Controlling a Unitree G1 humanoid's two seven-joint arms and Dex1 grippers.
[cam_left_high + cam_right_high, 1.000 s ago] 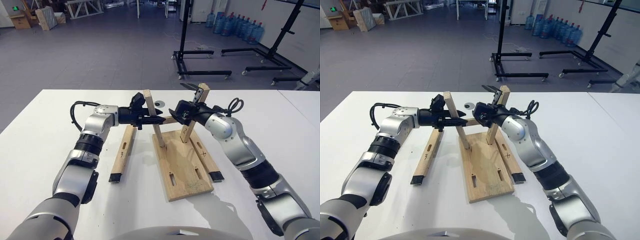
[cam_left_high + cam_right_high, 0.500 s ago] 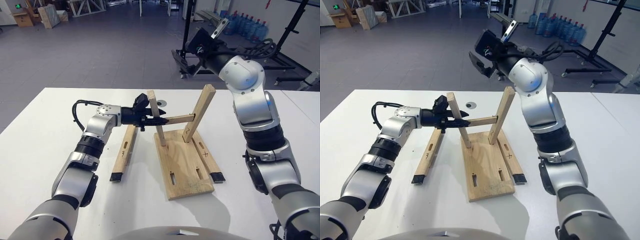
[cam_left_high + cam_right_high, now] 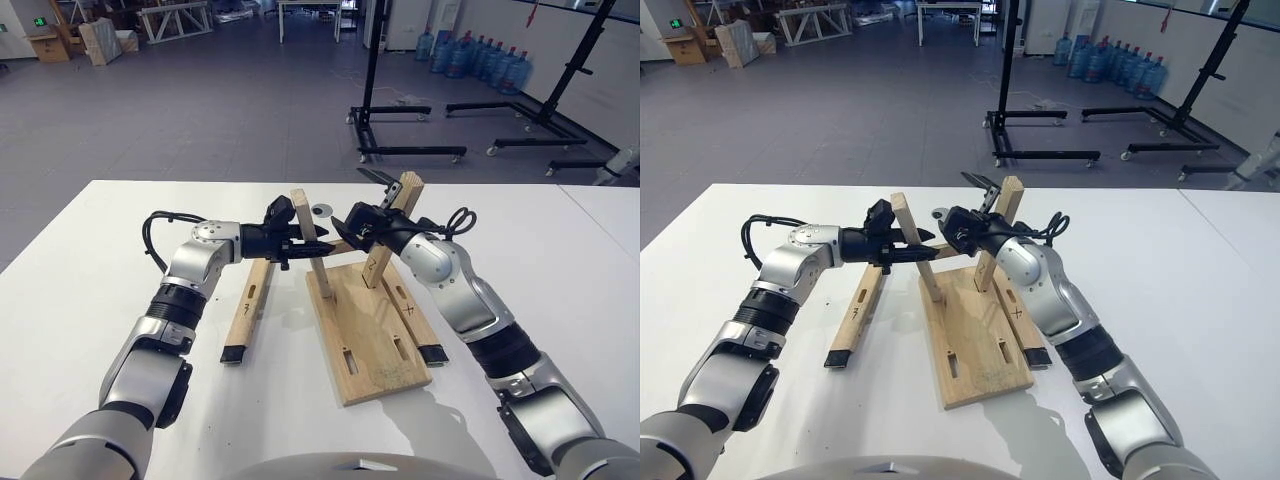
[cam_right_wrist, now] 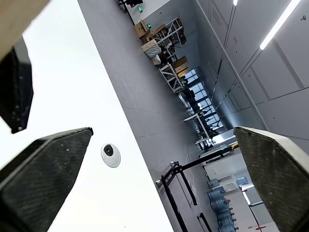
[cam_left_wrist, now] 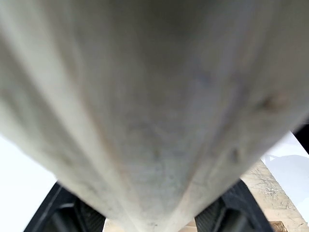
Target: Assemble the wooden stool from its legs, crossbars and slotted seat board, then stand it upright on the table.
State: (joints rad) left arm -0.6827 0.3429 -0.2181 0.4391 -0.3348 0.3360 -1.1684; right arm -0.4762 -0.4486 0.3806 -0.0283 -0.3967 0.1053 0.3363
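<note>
Currently, assembly looks roughly half done: seat board [image 3: 370, 335] flat on the table [image 3: 100, 260] at frame centre, left hand [image 3: 318, 243] clamping the left upright leg [image 3: 299, 212], right hand [image 3: 360, 205] wide open and empty by the right upright leg [image 3: 398, 210], loose legs [image 3: 247, 305] unfitted alongside.

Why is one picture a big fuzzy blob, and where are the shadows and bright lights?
Left wrist view: a pale wooden stick sits against the camera, so it blurs. Left eye view: soft shadows lie on the white table beside the flat slotted wooden seat board. Right wrist view: long ceiling light strips glare white; the right gripper's black fingers look soft.
</note>
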